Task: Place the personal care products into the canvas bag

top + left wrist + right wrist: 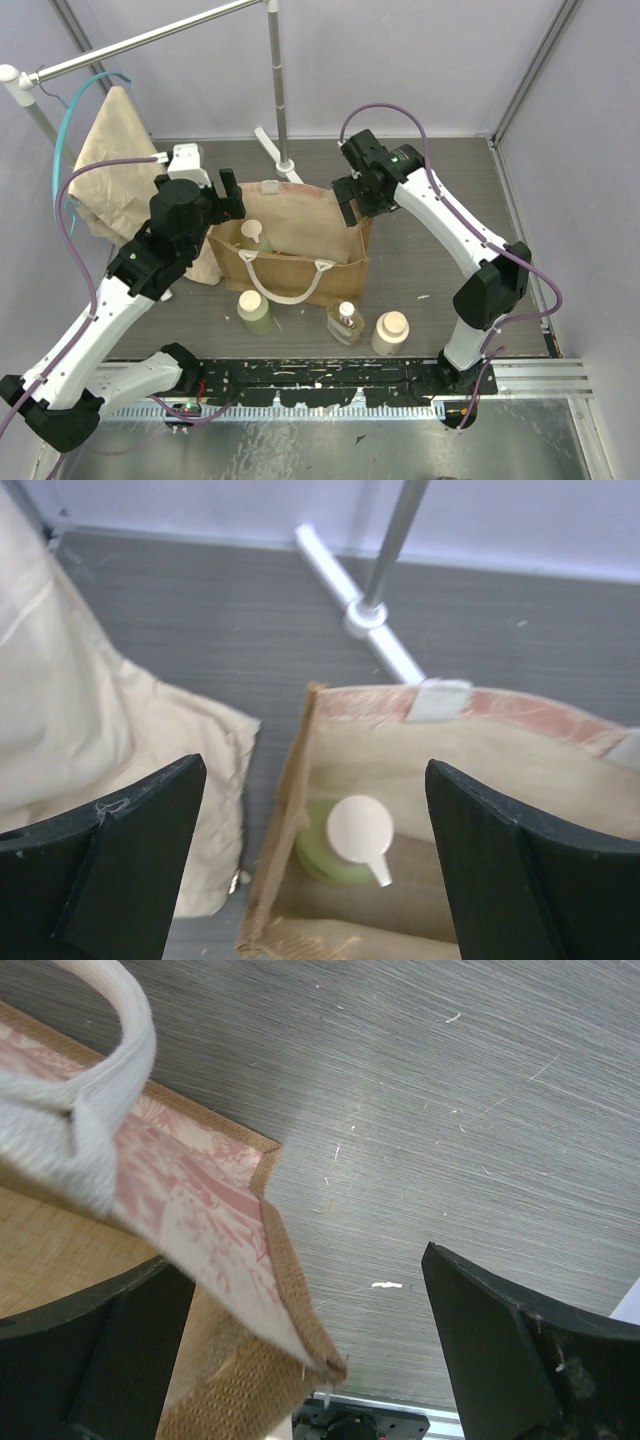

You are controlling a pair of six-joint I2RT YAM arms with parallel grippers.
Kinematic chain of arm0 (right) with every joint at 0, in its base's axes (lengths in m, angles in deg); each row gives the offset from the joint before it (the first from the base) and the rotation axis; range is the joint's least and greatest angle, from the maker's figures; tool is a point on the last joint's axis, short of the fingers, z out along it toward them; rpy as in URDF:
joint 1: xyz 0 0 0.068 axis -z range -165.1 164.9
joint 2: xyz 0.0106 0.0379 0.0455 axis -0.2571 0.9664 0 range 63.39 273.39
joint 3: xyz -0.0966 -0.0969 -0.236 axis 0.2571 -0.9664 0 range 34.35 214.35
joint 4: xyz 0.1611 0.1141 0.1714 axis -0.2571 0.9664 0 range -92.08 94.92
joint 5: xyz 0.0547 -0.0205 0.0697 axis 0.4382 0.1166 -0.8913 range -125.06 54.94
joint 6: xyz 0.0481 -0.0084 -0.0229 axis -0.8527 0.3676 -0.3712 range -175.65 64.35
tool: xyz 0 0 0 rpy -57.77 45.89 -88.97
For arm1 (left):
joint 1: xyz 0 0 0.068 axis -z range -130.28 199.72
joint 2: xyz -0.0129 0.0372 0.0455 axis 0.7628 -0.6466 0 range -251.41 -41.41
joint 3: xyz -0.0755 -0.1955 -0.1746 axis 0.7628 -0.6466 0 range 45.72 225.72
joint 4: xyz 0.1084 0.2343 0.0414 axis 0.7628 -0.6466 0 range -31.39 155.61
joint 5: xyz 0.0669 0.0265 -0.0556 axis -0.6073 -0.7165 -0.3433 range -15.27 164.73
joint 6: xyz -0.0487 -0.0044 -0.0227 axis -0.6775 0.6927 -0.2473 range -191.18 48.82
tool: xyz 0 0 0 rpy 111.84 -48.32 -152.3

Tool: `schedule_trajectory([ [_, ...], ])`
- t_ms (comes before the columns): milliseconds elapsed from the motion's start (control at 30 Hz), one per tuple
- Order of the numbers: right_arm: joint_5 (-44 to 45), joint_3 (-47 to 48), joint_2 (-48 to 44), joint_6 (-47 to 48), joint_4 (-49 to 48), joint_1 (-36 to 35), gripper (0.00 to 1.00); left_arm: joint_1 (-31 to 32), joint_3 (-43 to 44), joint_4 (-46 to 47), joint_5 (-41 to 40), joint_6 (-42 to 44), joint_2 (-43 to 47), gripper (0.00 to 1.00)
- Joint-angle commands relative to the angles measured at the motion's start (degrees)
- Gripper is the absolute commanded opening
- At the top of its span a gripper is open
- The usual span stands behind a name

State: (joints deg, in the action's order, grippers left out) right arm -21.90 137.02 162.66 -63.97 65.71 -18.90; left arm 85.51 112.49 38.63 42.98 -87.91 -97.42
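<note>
The tan canvas bag (300, 235) stands open mid-table. One pale green bottle (254, 238) stands inside it at its left end; the left wrist view shows that bottle (352, 842) from above, pump cap up, just inside the bag's rim (296, 780). My left gripper (210, 200) hovers open and empty above the bag's left end, jaws wide in the left wrist view (320, 880). My right gripper (352, 208) is open and straddles the bag's right rim corner (290, 1290) without clamping it. A second pale green bottle (254, 312), a clear amber bottle (346, 322) and a cream wide-capped bottle (390, 333) stand in front of the bag.
A limp beige cloth (125, 180) hangs from a teal hanger (66, 150) on a rack at the left, draping onto the table beside the bag. The rack's upright pole (277, 90) and foot (370, 620) stand just behind the bag. Side walls enclose the table.
</note>
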Motion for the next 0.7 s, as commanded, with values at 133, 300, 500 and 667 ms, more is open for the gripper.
schedule_trajectory([
  [133, -2.63, 3.35, -8.35, -1.2, -0.28, -0.11, 1.0, 0.08, 0.41, -11.18, -3.7, -1.46, -7.72, 0.98],
  [300, -1.17, 2.25, -13.85, -5.28, 1.76, -0.1, 1.0, 0.07, -1.88, -11.69, -6.16, -3.22, -10.38, 0.98],
  [500, -0.04, -0.98, -18.34, -12.55, 13.33, -0.08, 1.0, -0.16, -1.75, -13.47, -7.45, -3.35, -11.63, 0.98],
  [667, -8.24, -10.47, -27.33, -18.26, 15.95, -0.1, 1.0, -1.4, -2.29, -13.41, -5.23, -3.28, -11.27, 0.98],
])
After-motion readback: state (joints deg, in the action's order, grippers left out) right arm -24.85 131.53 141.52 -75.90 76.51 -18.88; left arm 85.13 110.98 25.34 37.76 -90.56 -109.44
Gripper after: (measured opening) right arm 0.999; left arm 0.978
